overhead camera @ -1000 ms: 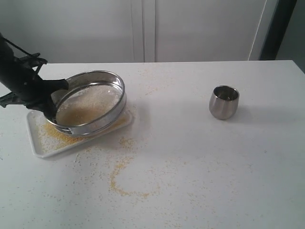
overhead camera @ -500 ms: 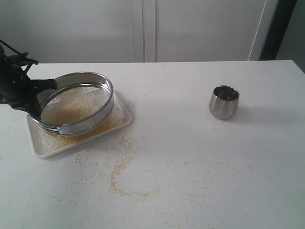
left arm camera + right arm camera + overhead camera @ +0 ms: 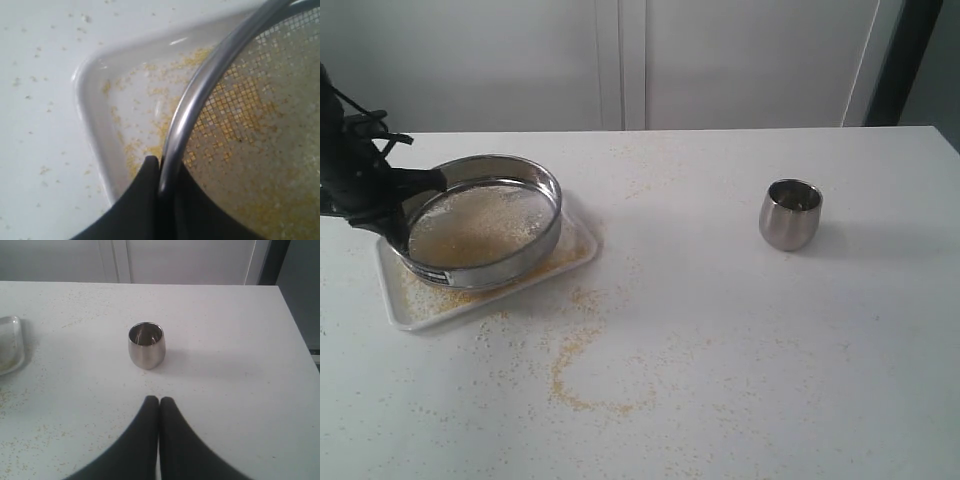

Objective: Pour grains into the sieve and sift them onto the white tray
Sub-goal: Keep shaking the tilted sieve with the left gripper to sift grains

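Observation:
The steel sieve (image 3: 480,222) hangs tilted just over the white tray (image 3: 575,250) at the table's left. Pale and golden grains (image 3: 470,225) lie on its mesh (image 3: 260,130), and fine golden meal (image 3: 150,95) is scattered on the tray (image 3: 100,135) below. My left gripper (image 3: 398,215) is shut on the sieve's rim (image 3: 200,100) at its left side, one finger (image 3: 145,175) outside the ring and the other inside. My right gripper (image 3: 159,401) is shut and empty, off the exterior view, hovering over the table short of the steel cup (image 3: 146,345).
The small steel cup (image 3: 790,213) stands upright at the right. Spilled golden grains (image 3: 575,375) form an arc on the tabletop in front of the tray, with more specks behind the sieve. A white wall runs behind the table.
The sieve with my left gripper swung left over the tray, then came back slightly right. The cup and the right gripper have not moved.

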